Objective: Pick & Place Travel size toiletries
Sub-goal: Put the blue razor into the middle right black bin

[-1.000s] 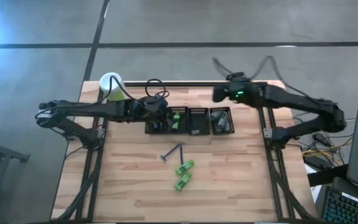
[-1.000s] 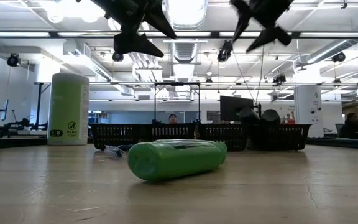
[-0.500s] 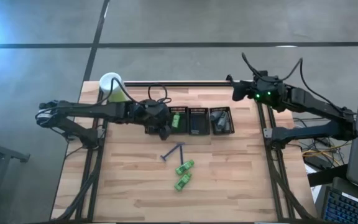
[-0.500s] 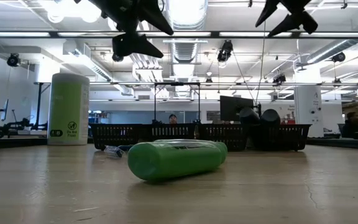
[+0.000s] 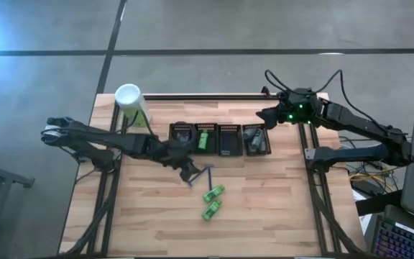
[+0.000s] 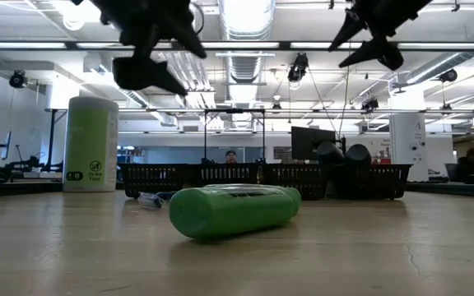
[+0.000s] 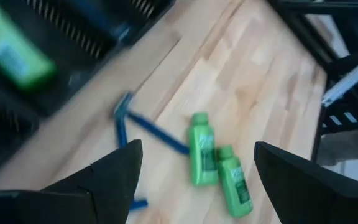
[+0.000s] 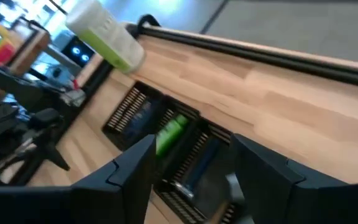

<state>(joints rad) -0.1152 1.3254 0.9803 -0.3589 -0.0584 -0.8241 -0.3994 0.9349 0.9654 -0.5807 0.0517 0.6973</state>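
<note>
Taking the row of black mesh bins (image 5: pixel 220 139) as landmark, the left gripper (image 5: pixel 188 170) hangs just in front of the row's left end, fingers spread and empty. The blue razors (image 5: pixel 201 175) lie touching-close on its right, long axis slanting back toward the bins; two green tubes (image 5: pixel 212 201) lie further forward. The right gripper (image 5: pixel 262 116) hovers behind the row's right end, part-open, holding nothing, farther off.
</note>
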